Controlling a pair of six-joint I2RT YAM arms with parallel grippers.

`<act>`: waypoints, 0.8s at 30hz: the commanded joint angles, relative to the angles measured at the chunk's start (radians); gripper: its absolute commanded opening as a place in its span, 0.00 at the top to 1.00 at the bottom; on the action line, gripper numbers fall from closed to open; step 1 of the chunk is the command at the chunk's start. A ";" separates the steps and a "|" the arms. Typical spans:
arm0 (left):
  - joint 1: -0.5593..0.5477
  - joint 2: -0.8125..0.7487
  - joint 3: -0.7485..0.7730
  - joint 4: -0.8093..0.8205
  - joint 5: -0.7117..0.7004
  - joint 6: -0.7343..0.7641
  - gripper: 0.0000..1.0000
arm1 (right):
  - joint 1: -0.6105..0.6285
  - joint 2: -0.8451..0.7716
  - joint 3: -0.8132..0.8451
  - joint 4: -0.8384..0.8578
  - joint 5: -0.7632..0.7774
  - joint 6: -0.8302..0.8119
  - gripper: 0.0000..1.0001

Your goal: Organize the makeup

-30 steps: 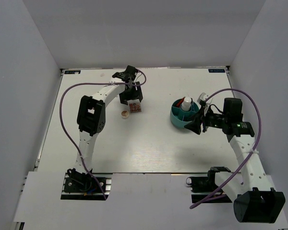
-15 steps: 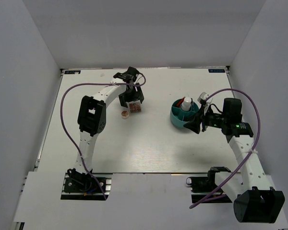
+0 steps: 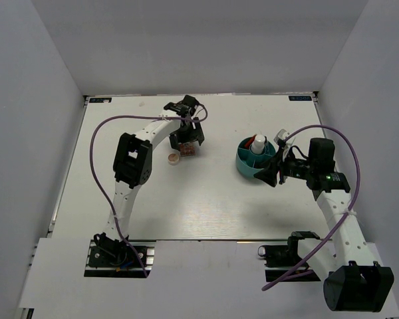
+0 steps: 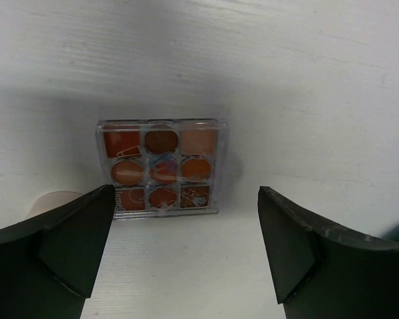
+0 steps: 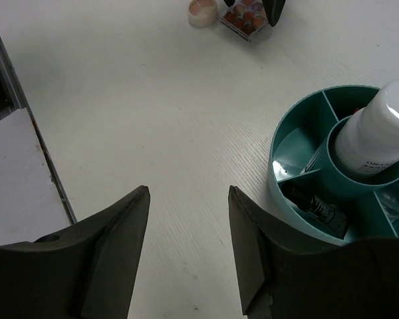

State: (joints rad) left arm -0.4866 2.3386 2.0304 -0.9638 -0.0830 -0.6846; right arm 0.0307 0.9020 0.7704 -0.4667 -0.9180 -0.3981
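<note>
Presently, your left gripper [image 4: 186, 193] stands spread wide with nothing in it. Its two fingers flank the square palette [image 4: 161, 166], which lies flat on the table [image 3: 206, 206] toward the far side, left of centre. Neither finger touches the case. The round beige compact [image 3: 174, 159] sits just beside the palette, partly hidden behind one finger in the wrist view. Your right gripper [image 5: 188, 199] is parted about halfway and grips nothing. It hangs over bare table beside the teal divided tub [image 5: 286, 186]. A white bottle [image 5: 376, 133] stands upright in the tub's centre well. A dark tube [image 5: 317, 207] lies in the outer compartment facing that gripper.
</note>
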 commanded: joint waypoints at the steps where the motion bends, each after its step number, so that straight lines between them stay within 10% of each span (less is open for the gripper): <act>1: -0.009 0.001 0.028 -0.024 -0.047 -0.007 0.02 | -0.003 -0.018 -0.005 0.037 -0.005 0.016 0.43; 24: -0.009 -0.005 0.045 -0.001 -0.156 0.026 0.02 | -0.002 -0.029 -0.023 0.053 -0.004 0.030 0.43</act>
State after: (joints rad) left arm -0.4950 2.3425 2.0415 -0.9718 -0.2207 -0.6659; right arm 0.0280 0.8890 0.7517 -0.4416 -0.9173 -0.3767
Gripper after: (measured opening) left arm 0.976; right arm 0.569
